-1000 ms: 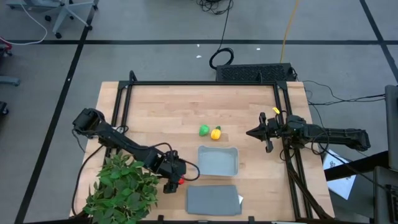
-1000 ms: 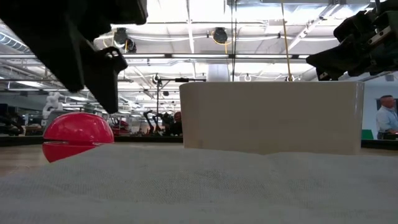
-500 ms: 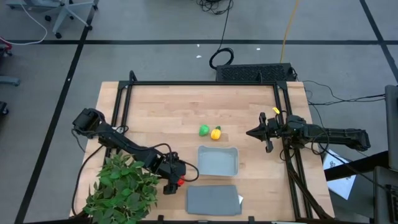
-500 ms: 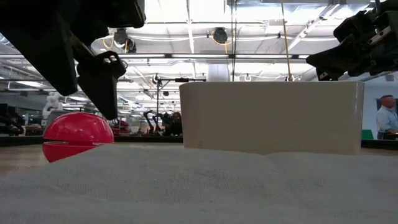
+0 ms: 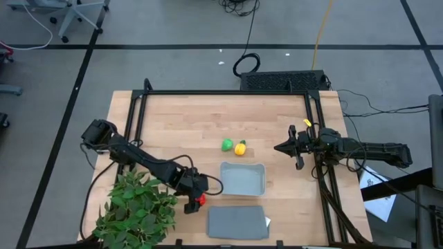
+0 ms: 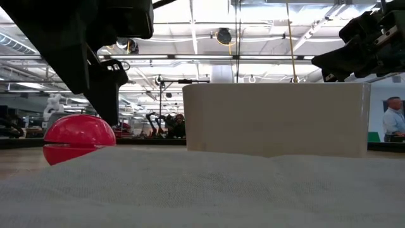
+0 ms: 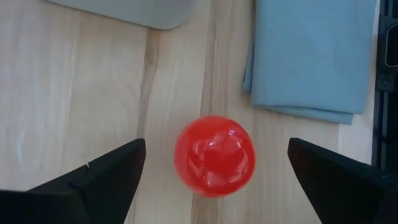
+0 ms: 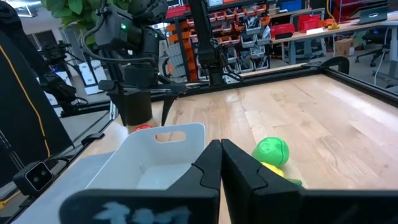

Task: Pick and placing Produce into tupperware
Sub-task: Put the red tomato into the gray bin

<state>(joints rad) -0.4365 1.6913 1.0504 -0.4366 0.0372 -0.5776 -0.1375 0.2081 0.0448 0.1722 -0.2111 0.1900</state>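
Tupperware sits mid-table, empty; green and yellow produce lie just beyond its far rim. Left gripper hangs low over the table's near left part, fingers spread wide, red ball centred between them, untouched, round so no axis matters. Right gripper waits shut, well apart.

Taking the tupperware as the landmark: the folded cloth lies just in front of it. Two pieces of produce sit side by side just behind it. A third ball rests off its front-left corner, under the left gripper. The plant stands farther left. The right gripper hangs to its right, behind.
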